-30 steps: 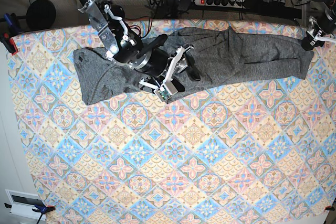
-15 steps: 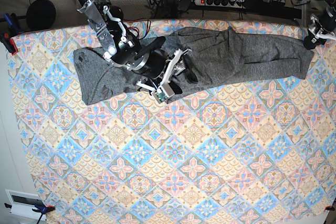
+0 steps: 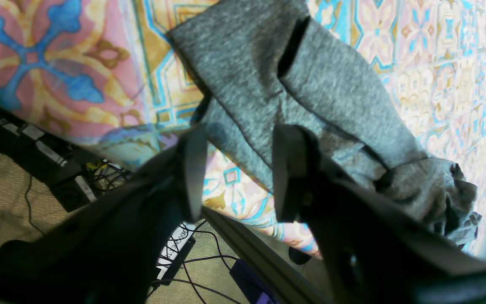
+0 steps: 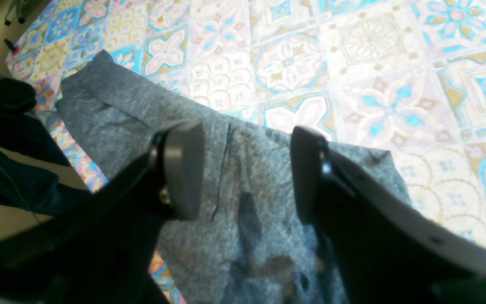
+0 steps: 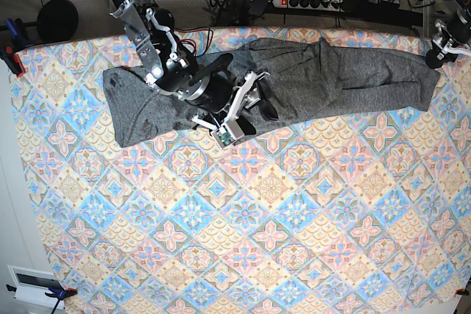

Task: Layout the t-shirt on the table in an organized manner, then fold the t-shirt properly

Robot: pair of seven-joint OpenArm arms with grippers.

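Note:
The dark-grey t-shirt (image 5: 331,79) lies stretched along the far side of the table (image 5: 243,226), reaching from its left part (image 5: 136,108) almost to the right corner. My right gripper (image 5: 246,104) hovers over the shirt's middle. In the right wrist view the gripper (image 4: 245,169) is open, with wrinkled grey t-shirt (image 4: 243,236) cloth below and nothing between its fingers. My left gripper (image 5: 441,45) is at the far right corner, by the shirt's end. In the left wrist view the left gripper (image 3: 238,169) is open over that t-shirt (image 3: 268,71) end at the table's edge.
A power strip (image 5: 309,1) and cables lie on the floor behind the far edge. Clamps (image 5: 11,56) hold the tablecloth at the left corner. A white box (image 5: 33,284) sits off the near left corner. Floor and cables (image 3: 49,169) show just past the table's edge.
My right gripper has shifted a little to the left and nearer over the shirt. The left gripper has edged slightly back at the far right corner. Both stay open.

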